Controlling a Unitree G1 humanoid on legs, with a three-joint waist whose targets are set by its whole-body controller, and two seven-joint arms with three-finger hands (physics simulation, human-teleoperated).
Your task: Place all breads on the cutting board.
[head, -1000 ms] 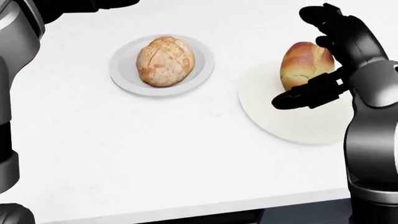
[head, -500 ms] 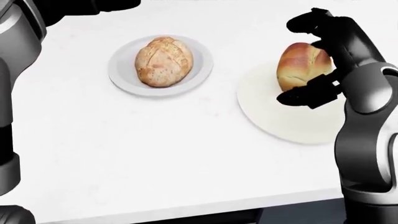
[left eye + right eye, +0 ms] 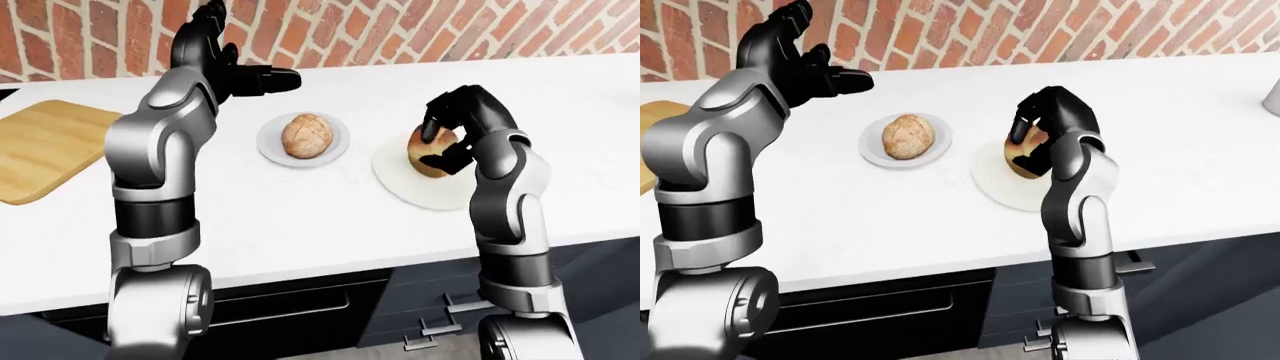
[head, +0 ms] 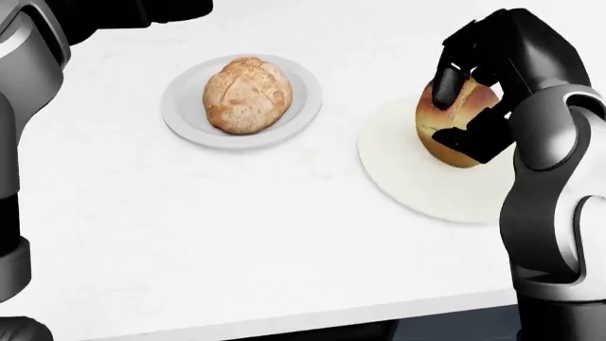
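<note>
Nearest on the white table (image 4: 236, 234) lay the cream plate (image 4: 417, 185), taken here as the landmark. The golden loaf (image 4: 452, 126) rested on the plate's far side, and the right hand (image 4: 478, 99) had its dark fingers (image 4: 447, 79) curled over the loaf's top and a thumb under its near flank, holding it; whether it had left the plate could not be told. Left of the cream plate, slightly farther, the round scored bread (image 4: 248, 94) sat untouched on a grey plate (image 4: 185, 114). Farther left and higher, the left hand (image 3: 245, 79) hung in the air, fingers spread, holding nothing. Well to the left of everything lay the cutting board (image 3: 45, 146), bare. Neither bread had reached it, so both transfers seemingly remained.
</note>
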